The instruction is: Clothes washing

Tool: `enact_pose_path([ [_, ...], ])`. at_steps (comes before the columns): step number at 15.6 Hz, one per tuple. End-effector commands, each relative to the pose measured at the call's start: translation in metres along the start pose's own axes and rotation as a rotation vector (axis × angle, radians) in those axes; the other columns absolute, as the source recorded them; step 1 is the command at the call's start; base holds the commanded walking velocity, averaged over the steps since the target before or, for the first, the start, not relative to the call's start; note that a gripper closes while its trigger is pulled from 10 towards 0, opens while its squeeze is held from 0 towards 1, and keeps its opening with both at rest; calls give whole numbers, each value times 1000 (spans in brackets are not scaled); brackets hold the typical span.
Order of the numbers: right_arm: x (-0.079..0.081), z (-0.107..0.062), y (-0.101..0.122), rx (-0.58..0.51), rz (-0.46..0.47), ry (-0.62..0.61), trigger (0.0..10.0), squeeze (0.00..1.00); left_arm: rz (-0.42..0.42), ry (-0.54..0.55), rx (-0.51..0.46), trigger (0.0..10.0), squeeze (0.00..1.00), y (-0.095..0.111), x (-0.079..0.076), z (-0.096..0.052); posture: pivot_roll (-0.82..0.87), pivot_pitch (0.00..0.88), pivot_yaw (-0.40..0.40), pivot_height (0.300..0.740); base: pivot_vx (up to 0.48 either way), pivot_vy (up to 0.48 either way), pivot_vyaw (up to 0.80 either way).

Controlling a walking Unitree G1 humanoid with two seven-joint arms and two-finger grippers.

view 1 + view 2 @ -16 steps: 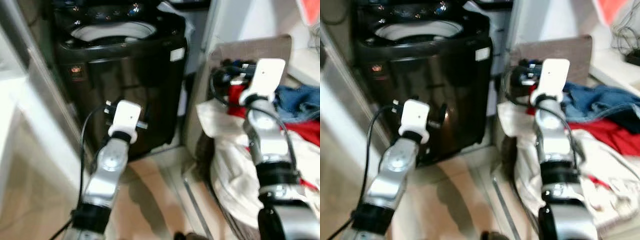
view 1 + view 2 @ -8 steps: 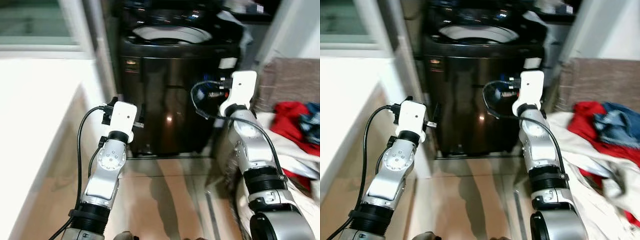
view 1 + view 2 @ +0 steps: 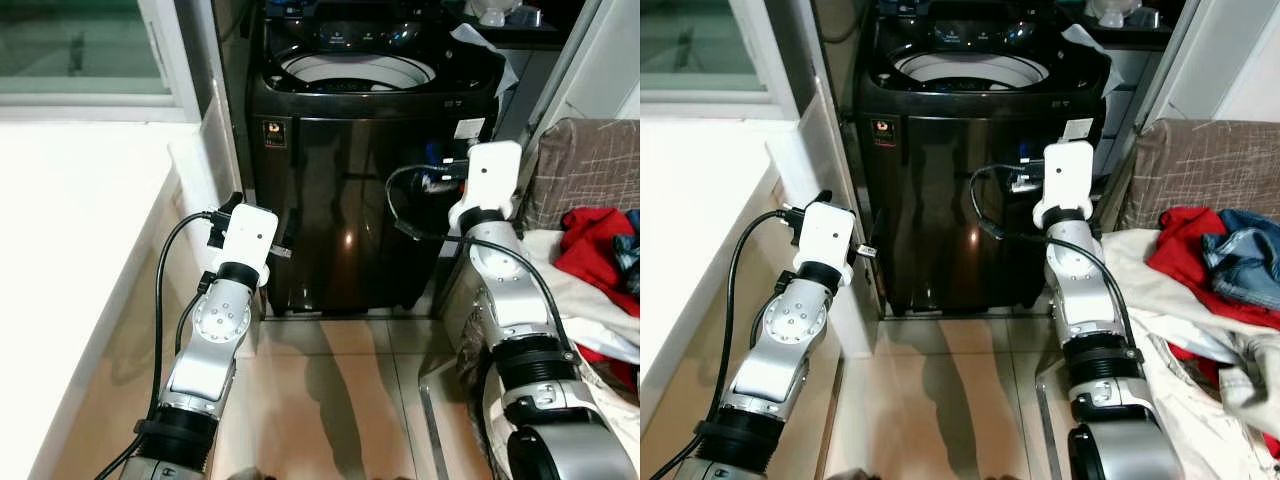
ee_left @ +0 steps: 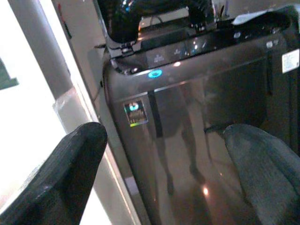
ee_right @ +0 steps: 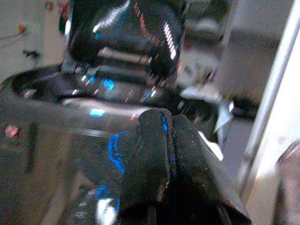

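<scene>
Tiled floor fronts the washing machine point(image 3: 350, 150); right tool point(image 5: 168, 159) pinches dark cloth point(image 5: 154, 154) before it.

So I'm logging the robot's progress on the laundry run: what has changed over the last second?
The robot has turned left, away from the clothes pile, and now squarely faces the washing machine; that is camera motion, not the things moving. The right gripper, earlier over the pile, now sits before the machine, shut on a dark garment. The left gripper stays open and holds nothing; the lid stays up.
</scene>
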State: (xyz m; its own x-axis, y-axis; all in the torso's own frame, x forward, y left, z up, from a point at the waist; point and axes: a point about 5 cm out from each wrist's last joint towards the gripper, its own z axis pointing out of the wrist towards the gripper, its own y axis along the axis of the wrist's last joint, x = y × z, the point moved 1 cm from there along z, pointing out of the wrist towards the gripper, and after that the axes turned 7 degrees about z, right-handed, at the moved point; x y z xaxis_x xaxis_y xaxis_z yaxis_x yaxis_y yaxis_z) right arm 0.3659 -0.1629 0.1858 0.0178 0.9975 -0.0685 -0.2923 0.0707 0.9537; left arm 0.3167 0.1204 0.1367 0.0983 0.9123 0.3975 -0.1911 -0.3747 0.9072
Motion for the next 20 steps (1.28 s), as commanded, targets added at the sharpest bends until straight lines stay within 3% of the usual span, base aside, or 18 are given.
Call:
enact_pose_path([
  [1, -4, 5, 16, -81, -24, -14, 0, 0, 5, -4, -46, 10000, 0, 10, 2, 2, -36, 0, -1, 740, 480, 0, 0],
  [6, -15, 30, 45, -177, -32, -37, 0, 0, -1, -25, -140, 10000, 0, 26, 1, 2, -28, 0, 1, 740, 480, 0, 0],
  [10, -7, 45, 59, -213, 2, -3, 0, 0, -11, -29, -167, 10000, 0, 29, 0, 2, -14, 0, -9, 740, 480, 0, 0],
  [14, -4, 51, 60, -207, 40, -1, 0, 0, -35, -47, -200, 10000, 0, 34, -2, 0, -7, 0, -15, 740, 480, 0, 0],
  [20, 0, 68, 76, -229, 30, 21, 0, 0, -8, -90, -242, 10000, 0, 42, -8, -2, 4, 0, -17, 740, 480, 0, 0],
])
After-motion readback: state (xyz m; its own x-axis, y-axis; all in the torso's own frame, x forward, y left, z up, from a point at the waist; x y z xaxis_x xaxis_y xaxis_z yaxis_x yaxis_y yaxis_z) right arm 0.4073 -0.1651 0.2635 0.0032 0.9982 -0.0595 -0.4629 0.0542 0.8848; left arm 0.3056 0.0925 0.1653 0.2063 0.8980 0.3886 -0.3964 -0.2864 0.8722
